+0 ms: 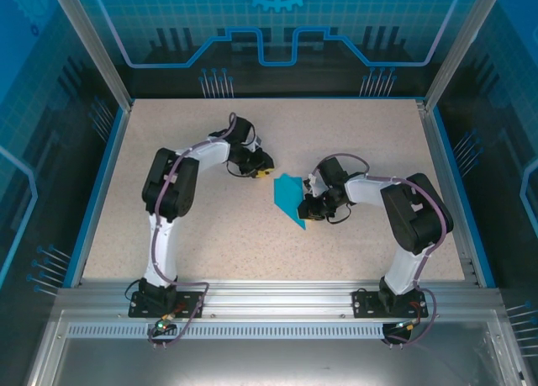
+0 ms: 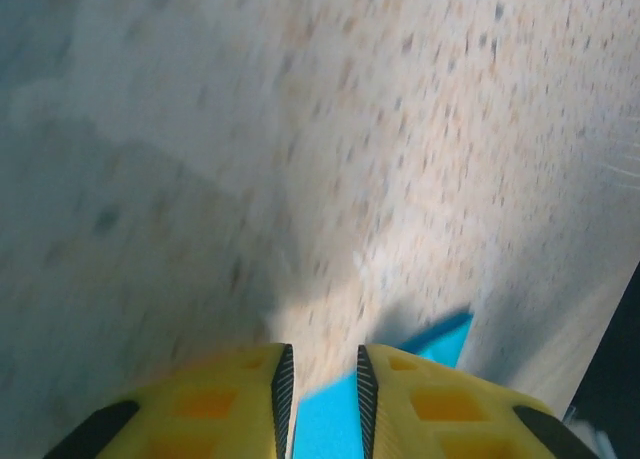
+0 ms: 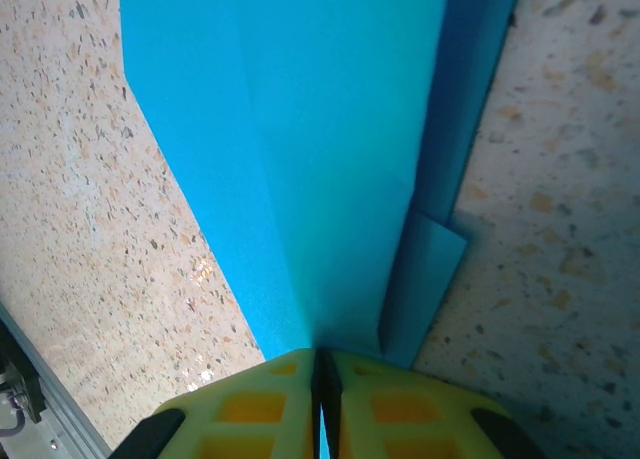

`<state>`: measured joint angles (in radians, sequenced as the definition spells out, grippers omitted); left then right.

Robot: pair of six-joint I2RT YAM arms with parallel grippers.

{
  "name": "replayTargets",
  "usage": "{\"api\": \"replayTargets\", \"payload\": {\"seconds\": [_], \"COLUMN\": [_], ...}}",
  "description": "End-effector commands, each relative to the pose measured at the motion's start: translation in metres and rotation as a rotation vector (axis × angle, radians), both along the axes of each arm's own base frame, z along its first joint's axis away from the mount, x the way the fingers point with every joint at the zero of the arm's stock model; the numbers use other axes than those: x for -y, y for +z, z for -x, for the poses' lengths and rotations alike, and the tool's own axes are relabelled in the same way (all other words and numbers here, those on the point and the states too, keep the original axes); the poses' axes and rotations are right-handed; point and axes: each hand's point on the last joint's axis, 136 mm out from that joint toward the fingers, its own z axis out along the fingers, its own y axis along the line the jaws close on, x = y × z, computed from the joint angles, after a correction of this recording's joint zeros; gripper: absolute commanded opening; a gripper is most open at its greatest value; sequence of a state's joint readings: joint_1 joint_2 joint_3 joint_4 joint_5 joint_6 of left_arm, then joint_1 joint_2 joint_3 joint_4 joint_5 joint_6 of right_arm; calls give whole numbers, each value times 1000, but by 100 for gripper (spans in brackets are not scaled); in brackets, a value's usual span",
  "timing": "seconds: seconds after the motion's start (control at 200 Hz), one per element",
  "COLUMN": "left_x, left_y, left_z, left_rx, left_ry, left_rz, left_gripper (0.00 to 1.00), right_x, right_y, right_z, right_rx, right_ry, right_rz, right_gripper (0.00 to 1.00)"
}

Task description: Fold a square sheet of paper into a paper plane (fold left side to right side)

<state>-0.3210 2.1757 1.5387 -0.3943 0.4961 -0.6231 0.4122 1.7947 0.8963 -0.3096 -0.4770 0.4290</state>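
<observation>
**A:** Where is the blue paper (image 1: 290,199)?

**B:** Mid-table, flat on the speckled beige tabletop (image 1: 210,235), between the two arms. It is folded into a wedge, broad at the far end and narrowing to a point at the near right.

**A:** Who has hold of it?

**B:** The right gripper (image 1: 314,204) comes in from the right. In its wrist view the yellow fingers (image 3: 250,409) are clenched together, and the paper runs straight into the seam between them, so it is pinched there. The left gripper (image 1: 264,173) sits just beyond the paper's far-left corner. Its fingers (image 2: 215,404) are parted by a narrow gap with a strip of blue visible in it, grasping nothing that I can see.

**A:** Anything blocking the view?

**B:** From above, the right wrist covers the paper's right edge. In the left wrist view, which is blurred, the fingers hide most of the sheet.

**A:** Textures?

**B:** The paper is smooth and matte with crisp straight creases, and a small flap (image 3: 425,269) pokes out on the right. The fingers have ribbed black pads. Lilac cables (image 1: 202,147) loop along the arms, a ridged aluminium rail (image 1: 269,298) crosses the near edge, and glossy panels printed with blue patterns (image 1: 277,33) wall the table in.
</observation>
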Motion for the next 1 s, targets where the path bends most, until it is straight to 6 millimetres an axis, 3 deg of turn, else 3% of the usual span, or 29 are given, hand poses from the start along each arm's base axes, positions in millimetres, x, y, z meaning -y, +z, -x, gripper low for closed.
{"api": "replayTargets", "payload": {"seconds": [0.0,0.175,0.43,0.56,0.73,0.9,0.995], "left_x": [11,48,86,80,56,44,46], "left_y": [43,29,6,-11,-40,-50,-51], "left_z": [9,38,34,27,27,31,36], "left_rx": [117,82,52,36,-29,-49,-54], "left_ry": [-44,-143,-193,-169,-112,-99,-108], "left_rz": [45,91,136,84,-27,-67,-57], "left_gripper": [27,26,25,25,24,22,23], "right_x": [36,38,38,41,47,48,37], "right_y": [-39,-41,-41,-42,-39,-32,-13], "right_z": [48,48,46,49,57,65,54], "right_rx": [-167,-169,-167,-173,-186,-189,-141], "right_ry": [8,5,4,8,24,30,1], "right_rz": [209,220,226,241,262,245,160], "right_gripper": [13,13,13,13,13,13,13]}}
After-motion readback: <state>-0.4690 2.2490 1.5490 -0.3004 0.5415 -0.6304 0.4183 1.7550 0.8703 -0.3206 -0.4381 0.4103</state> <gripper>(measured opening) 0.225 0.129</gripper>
